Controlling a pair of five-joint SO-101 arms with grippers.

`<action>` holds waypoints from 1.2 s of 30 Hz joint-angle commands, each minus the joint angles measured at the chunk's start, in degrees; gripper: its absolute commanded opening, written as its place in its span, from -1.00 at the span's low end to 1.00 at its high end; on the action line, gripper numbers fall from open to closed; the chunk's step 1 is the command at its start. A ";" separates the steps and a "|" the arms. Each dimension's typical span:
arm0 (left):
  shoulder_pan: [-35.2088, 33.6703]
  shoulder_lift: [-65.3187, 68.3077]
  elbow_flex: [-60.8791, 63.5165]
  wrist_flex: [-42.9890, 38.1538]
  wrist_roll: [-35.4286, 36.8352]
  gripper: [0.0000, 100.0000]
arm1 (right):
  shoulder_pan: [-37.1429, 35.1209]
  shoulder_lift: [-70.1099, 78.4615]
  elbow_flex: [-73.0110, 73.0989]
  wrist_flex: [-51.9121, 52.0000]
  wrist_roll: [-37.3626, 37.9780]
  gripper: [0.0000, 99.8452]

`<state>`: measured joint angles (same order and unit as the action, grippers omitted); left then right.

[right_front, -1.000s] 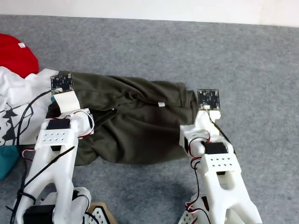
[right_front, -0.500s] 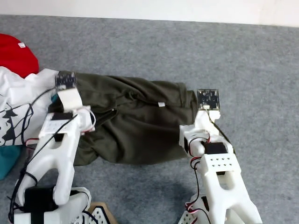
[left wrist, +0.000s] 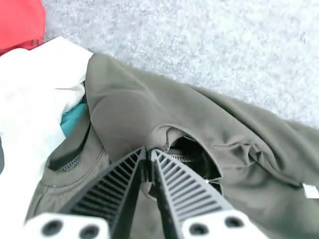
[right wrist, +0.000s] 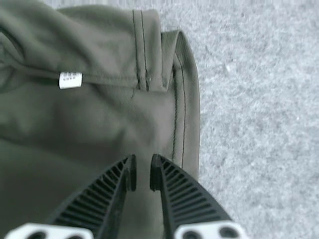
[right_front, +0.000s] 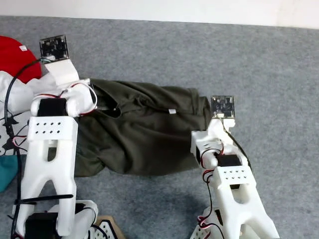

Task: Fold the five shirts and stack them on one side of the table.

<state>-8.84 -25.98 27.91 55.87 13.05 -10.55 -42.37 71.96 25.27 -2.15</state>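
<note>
Left gripper risen and moved back, pinching olive shirt, right gripper narrowly parted, grey felt table

Your high view looks steeply down on the grey tabletop from above and behind both arms. Each wrist view sits close over the olive shirt, looking down along its own jaws. All three share that shirt; its white tag shows in each.
</note>
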 commanded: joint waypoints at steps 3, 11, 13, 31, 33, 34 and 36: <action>0.66 -1.89 -6.64 0.09 2.20 -0.99 | -1.27 8.22 -11.03 -1.01 -0.70 -0.72; 0.04 -1.89 -11.30 -0.18 5.19 -0.99 | -1.19 34.33 -29.85 -1.19 -0.70 -0.71; -0.13 -1.80 -10.95 -1.41 5.10 -0.99 | -1.19 38.37 -33.10 -1.19 -0.70 -0.71; -0.22 -1.80 -1.63 -8.18 5.10 -0.99 | -1.10 50.68 -43.38 -1.36 -0.62 -0.72; -0.22 -1.80 -1.63 -8.18 5.10 -0.99 | -1.10 50.68 -43.38 -1.36 -0.62 -0.72; -0.22 -1.80 -1.63 -8.18 5.19 -0.99 | -1.10 50.77 -43.38 -1.36 -0.53 -0.72; -0.22 -1.80 -1.54 -8.18 5.19 -0.99 | -1.10 50.77 -43.38 -1.36 -0.35 -0.79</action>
<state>-8.92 -25.98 26.59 48.92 17.63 -11.60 8.79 31.34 25.01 -2.15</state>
